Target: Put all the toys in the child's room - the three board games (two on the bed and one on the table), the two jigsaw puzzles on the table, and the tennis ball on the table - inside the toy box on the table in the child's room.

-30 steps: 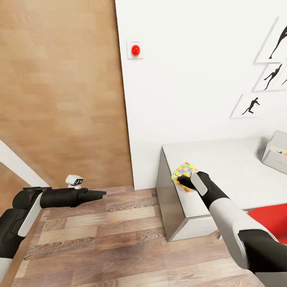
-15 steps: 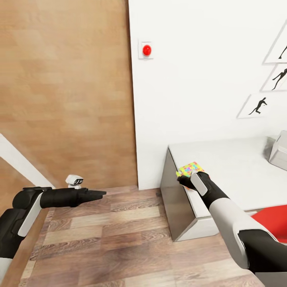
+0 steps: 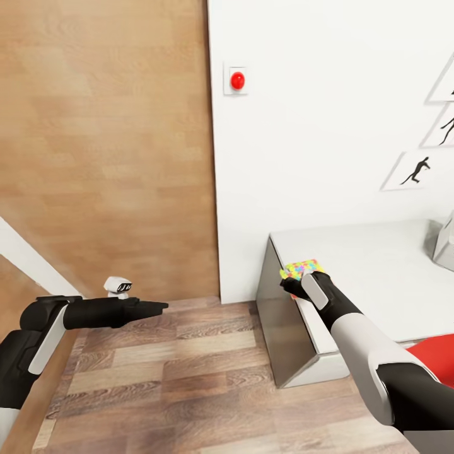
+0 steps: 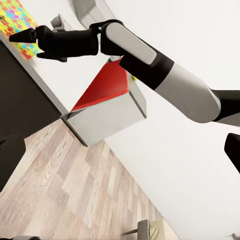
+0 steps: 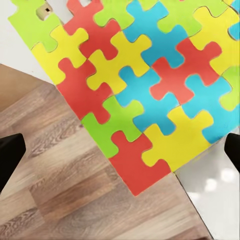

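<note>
A jigsaw puzzle of red, yellow, blue and green pieces lies at the near left edge of the light grey table. In the right wrist view one corner of the jigsaw puzzle hangs over the wood floor. My right gripper hovers just over it, open, with its fingertips wide apart on either side. The left wrist view shows that gripper beside the puzzle. The toy box peeks in at the table's far right. Over the floor at the left, my left gripper is open and holds nothing.
A wooden door and a white wall with a red button stand behind. Black silhouette pictures hang above the table. A small white camera sits on my left wrist. A red surface lies near my right arm.
The whole picture has slid to the right, so the camera turned left. Both arms keep their places in the picture, and my right gripper stays over the puzzle.
</note>
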Motion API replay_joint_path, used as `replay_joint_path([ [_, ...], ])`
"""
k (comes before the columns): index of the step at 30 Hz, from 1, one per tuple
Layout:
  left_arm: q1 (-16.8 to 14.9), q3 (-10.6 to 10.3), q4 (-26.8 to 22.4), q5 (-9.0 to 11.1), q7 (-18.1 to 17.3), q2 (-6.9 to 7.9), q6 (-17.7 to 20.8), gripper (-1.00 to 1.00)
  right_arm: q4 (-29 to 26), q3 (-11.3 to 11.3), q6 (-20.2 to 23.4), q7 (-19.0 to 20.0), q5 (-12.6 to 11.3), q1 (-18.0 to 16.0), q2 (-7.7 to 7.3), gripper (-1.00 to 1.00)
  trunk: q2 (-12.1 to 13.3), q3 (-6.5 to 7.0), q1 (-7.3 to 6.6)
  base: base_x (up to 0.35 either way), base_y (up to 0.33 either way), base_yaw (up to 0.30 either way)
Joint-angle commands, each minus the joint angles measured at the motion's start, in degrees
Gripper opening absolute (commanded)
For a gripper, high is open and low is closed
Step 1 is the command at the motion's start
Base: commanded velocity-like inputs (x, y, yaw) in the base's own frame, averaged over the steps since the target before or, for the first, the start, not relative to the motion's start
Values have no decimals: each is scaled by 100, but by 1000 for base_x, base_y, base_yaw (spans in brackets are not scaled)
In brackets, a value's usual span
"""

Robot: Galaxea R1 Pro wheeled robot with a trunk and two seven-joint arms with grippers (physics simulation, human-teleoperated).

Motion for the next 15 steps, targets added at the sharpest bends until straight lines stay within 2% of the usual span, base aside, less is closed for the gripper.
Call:
replay_joint_path([
  [1, -5, -10, -1, 21, -5, 5, 60, 100, -13, 41, 15, -50, -59, -4, -7, 100, -10, -10, 4, 72, -74, 0],
  [10, -6, -10, -1, 20, -5, 5, 60, 100, -48, 41, 21, -50, -59, -3, -7, 100, -10, -2, 4, 17, -231, 0],
  [15, -3, -10, -1, 16, -5, 5, 60, 100, -50, 41, 21, -50, -59, -3, -7, 100, -10, 28, 4, 1, -122, 0],
])
